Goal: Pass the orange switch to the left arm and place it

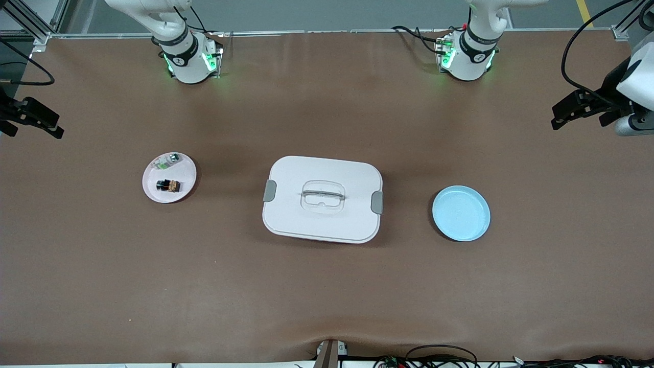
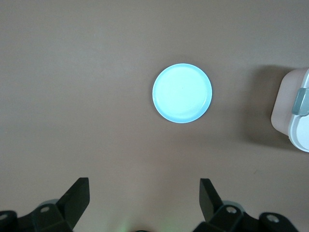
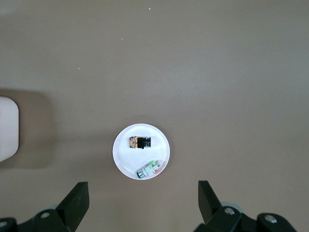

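Observation:
The orange switch, a tiny black block with an orange part, lies on the pink plate toward the right arm's end of the table. The white box stands mid-table between the two plates. My right gripper hangs open and empty high over the table, close to the pink plate. My left gripper hangs open and empty high over the table near the blue plate. Both grippers show in the front view, besides the arm bases.
A small green-and-silver component shares the pink plate with the switch. The blue plate holds nothing. My black grippers jut in at both ends of the table. Cables lie along the table edge nearest the front camera.

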### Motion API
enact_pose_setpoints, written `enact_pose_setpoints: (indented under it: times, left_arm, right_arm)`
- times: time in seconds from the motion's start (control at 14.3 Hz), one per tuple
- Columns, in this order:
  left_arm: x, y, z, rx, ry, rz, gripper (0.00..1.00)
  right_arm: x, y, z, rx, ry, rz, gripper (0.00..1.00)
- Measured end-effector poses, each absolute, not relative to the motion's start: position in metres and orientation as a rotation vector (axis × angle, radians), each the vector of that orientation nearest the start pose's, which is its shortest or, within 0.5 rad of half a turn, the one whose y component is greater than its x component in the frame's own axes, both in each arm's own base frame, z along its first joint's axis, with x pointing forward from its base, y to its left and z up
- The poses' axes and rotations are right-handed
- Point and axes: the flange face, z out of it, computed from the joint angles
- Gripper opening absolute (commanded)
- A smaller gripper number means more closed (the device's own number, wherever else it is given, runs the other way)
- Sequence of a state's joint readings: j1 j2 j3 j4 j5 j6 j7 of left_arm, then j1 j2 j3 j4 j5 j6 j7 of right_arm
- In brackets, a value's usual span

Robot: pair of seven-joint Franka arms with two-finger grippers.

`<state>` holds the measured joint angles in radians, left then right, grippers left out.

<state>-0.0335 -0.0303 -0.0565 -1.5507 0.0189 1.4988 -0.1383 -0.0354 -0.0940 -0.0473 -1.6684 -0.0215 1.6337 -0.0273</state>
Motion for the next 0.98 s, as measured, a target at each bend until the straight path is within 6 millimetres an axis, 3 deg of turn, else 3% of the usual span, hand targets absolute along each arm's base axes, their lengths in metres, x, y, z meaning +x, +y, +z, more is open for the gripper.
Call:
enact_pose_setpoints:
  times: [0.42,0.77,0.98]
  left_arm:
    - [0.536,-0.046,0.646,-3.118,-0.08,0.025,1.0]
    - [0.536,-0.04,0.665,-3.084,-0.087,-0.047,1.0]
    - [0.536,-0.045,0.666,-3.1,-0.082,-0.046,1.0]
  right_arm:
    - [0.529,-0.047,0.635,-3.159,0.086,-0.092,1.0]
    - [0.529,-0.047,0.635,-3.159,0.086,-0.092,1.0]
    - [0.529,-0.046,0.635,-3.159,0.083,-0.092,1.0]
